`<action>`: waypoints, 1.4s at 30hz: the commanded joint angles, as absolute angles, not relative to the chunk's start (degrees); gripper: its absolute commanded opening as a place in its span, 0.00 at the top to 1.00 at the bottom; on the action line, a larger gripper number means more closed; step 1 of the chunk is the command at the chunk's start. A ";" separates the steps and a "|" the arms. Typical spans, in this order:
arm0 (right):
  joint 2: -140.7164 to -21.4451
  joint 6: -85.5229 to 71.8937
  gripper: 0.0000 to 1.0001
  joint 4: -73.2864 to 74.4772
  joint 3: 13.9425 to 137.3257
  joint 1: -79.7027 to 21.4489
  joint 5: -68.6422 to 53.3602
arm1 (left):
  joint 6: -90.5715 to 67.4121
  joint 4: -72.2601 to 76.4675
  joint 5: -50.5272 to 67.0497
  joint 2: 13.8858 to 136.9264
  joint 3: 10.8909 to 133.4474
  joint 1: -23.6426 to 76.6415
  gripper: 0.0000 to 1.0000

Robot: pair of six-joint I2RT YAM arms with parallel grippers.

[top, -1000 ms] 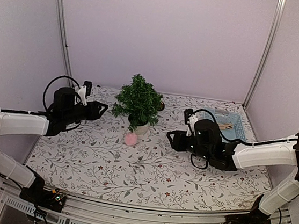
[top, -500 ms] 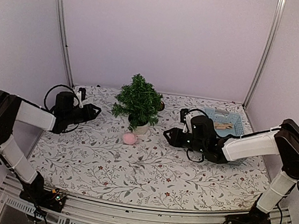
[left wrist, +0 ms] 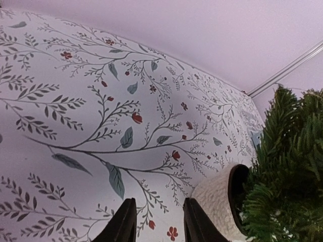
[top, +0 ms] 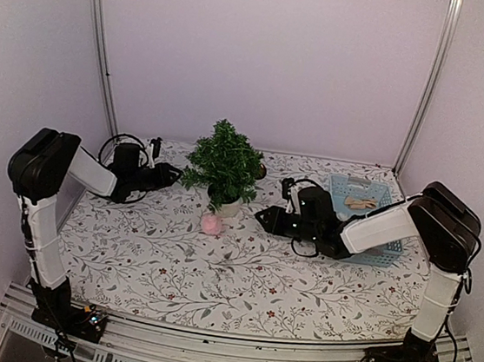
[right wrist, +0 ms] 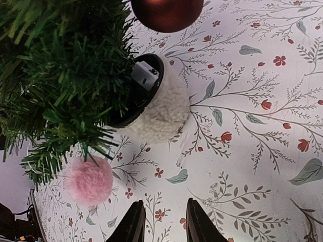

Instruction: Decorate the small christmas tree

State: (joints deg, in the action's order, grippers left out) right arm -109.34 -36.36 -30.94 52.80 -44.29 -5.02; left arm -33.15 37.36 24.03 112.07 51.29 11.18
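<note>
Tree (top: pixel 224 166) stands upright near the table's (top: pixel 240 277) rear edge, between the arms; the left gripper (top: pixel 175 173), the nearer, lies just left of its foliage and the right gripper (top: pixel 260 217) right of its pot, both part-open and empty.

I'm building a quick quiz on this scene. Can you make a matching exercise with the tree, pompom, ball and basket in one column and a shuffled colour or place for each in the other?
Things:
1. tree
2. pompom
3. ball
4. basket

Descriptions:
A. light blue, far right
B. shiny dark red
C. fluffy pink, beside the white pot
D. green, bushy needles

Pairs: 1-D, 2-C, 3-B, 4-A
</note>
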 commanded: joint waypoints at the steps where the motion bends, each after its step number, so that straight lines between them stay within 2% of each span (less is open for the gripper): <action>1: -112.68 -38.61 0.70 -35.11 55.03 -42.86 -9.01 | -31.81 39.55 31.39 117.21 57.56 10.63 0.67; 7: -115.95 -39.29 0.72 -36.34 57.20 -42.44 -11.50 | -31.47 42.15 39.30 123.04 61.70 10.72 0.68; 15: -118.77 -39.30 0.74 -36.46 60.11 -42.21 -13.24 | -35.90 50.67 46.87 127.28 62.40 11.13 0.75; 32: -124.04 -39.29 0.85 -36.38 65.77 -41.66 -17.01 | -34.86 50.54 47.92 129.00 62.82 14.99 0.77; 42: -124.87 -39.13 0.88 -36.36 66.68 -40.44 -17.66 | -33.01 50.23 48.47 127.19 59.45 16.73 0.80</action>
State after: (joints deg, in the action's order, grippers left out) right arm -123.66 -39.29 -35.18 65.19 -41.41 -16.80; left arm -34.59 48.95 47.57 127.59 61.21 15.40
